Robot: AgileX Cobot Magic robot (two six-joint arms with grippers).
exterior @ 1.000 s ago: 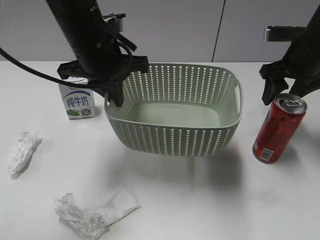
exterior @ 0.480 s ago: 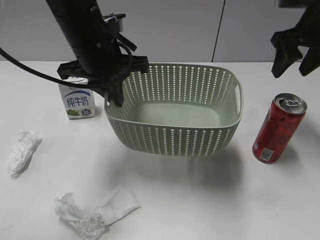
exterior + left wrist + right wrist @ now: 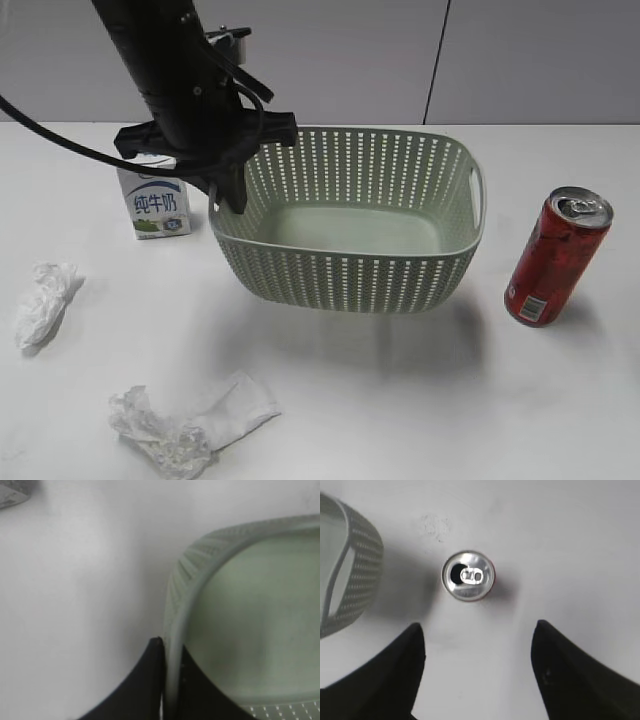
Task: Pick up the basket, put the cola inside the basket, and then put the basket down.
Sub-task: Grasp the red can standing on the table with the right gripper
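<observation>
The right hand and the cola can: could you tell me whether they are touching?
Apart. The right wrist view shows bare table between the cola can and both fingers of the open right hand, which hangs above it.

White table (image 3: 420, 420). On it: cola (image 3: 556, 257) upright, directly below the spread right claw (image 3: 477, 672); milk carton (image 3: 156, 207) behind left claw (image 3: 232, 195); two crumpled tissues (image 3: 190, 422) (image 3: 44, 300) nearer the camera.
</observation>
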